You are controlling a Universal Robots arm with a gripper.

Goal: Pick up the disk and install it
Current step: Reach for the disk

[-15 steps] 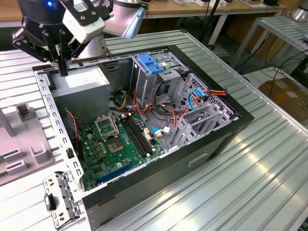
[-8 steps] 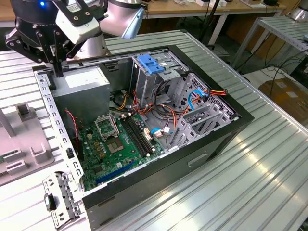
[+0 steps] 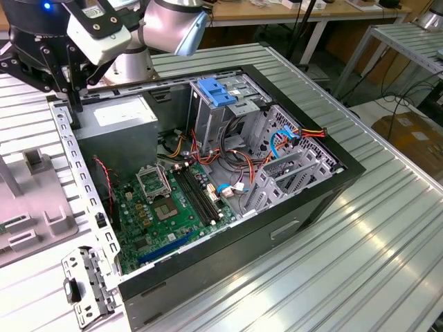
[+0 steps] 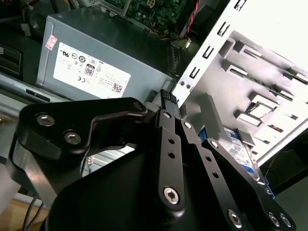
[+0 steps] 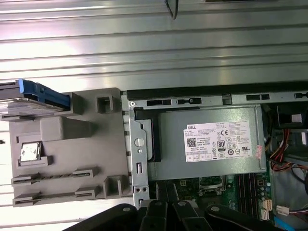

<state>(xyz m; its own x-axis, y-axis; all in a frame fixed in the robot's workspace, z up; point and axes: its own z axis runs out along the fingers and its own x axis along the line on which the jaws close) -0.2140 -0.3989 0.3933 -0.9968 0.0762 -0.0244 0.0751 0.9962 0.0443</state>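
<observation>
The claw (image 4: 166, 96) hovers over the rear lip of the open computer case (image 3: 297, 211), its fingers drawn narrow, almost together, with nothing between them. I have no contact with anything yet.

Just beside the case, on the ribbed metal table (image 3: 360, 277), stands a grey plastic holder (image 5: 62, 130). The disk (image 4: 239, 153) sits at that holder's far end, outside the case and apart from the claw. In the first wrist view it shows mostly edge-on, with one light-blue side rail uppermost.

I judge the disk to be stiff, dense for its size and sensitive to knocks. Its metal faces look smooth and likely slippery, and the plastic rails may flex. I would hold it across the two flat faces or the long edges, squarely and firmly without crushing, and keep off the label and the connector end.

As for writing, the disk's label is white with a blue band, and its print is too small for me to make out. The grey power supply (image 5: 211, 144) inside the case carries a white sticker crowded with certification marks and a barcode, plus a small pink sticker at one corner. The green motherboard (image 3: 166, 207) lies beyond it.
</observation>
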